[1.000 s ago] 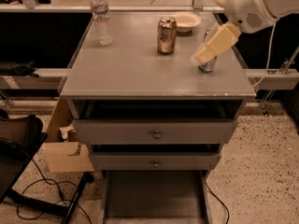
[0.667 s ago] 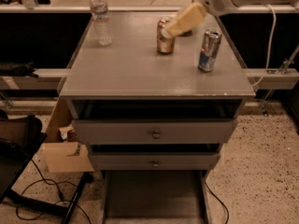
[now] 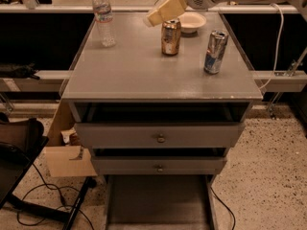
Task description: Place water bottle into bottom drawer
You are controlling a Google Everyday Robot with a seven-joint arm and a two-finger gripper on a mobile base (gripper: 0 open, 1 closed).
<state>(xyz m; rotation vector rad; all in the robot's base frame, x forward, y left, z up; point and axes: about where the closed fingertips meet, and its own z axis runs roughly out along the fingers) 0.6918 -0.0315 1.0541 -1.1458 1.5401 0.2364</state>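
Observation:
The water bottle (image 3: 103, 18) stands upright at the back left of the grey cabinet top (image 3: 144, 71); it is clear with a white cap and pale label. The bottom drawer (image 3: 158, 202) is pulled out at the foot of the cabinet, a shallow grey tray with nothing in it. My gripper (image 3: 154, 18), with pale yellow fingers, hangs in the air above the back middle of the top, just over and left of the gold can (image 3: 171, 37), to the right of the bottle and apart from it. It holds nothing.
A blue-silver can (image 3: 215, 51) stands at the right of the top. A white bowl (image 3: 190, 21) sits at the back behind the gold can. Two upper drawers (image 3: 159, 137) with round knobs stand slightly open. A cardboard box (image 3: 67, 152) and cables lie on the floor at left.
My gripper and arm have swung left, from beside the blue-silver can, past the gold can, toward the back middle of the top. The bottle and cans have not moved.

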